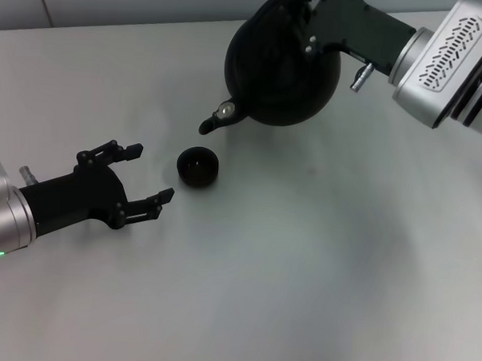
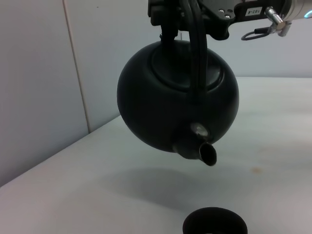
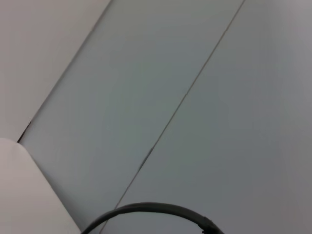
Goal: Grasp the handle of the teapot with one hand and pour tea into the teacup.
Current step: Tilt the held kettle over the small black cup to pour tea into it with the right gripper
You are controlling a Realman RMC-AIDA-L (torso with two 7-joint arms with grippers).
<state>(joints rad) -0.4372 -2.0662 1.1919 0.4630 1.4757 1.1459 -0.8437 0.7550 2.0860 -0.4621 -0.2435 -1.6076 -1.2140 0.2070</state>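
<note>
Left gripper [image 1: 149, 175], lower left of the head frame and nearest the camera, rests low over the worktop [image 1: 317, 272] with its fingers spread and nothing between them, pointing at the cup. Largest in view, the teapot [image 1: 282, 66] hangs clear of the worktop at top centre, tilted with its spout [image 1: 216, 119] angled down toward the left. Its handle [image 2: 197, 53] rises as a dark band into the right gripper [image 2: 187, 14], whose fingers are pinched on it at the top edge. Smallest, the teacup [image 1: 198, 166] stands upright on the worktop at centre left, just below the spout and right of the left gripper.
</note>
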